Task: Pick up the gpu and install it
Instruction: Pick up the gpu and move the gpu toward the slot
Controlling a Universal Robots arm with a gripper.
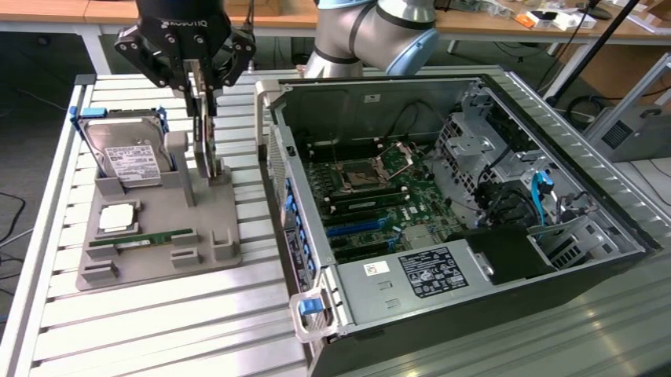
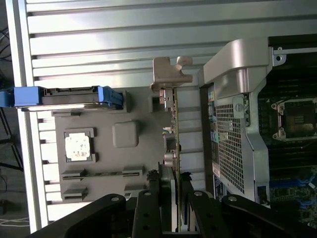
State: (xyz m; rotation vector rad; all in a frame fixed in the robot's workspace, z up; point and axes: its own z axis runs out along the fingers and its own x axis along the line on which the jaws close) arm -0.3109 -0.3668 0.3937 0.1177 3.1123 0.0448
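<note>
**Gripper clenched on the gpu in its stand**

Starting from the exterior view's left, we see the slatted aluminium table carrying a grey fixture tray. At the tray's far left corner a hard drive in a blue caddy stands leaning back. Nearer to us a processor lies in its recess and a slim green memory stick lies in a slot.

Just right of the hard drive, the gpu stands on edge in the tray's upright holder. The gripper hangs straight above it, its two black fingers clenched on the card's upper edge, one on each face.

In the wrist view we look along the gpu to its silver bracket at the far end, with the fingers pressed against either side of the card.

Further right stands the open computer case, just beside the tray. Its motherboard is exposed and its power supply sits at the near end.
</note>
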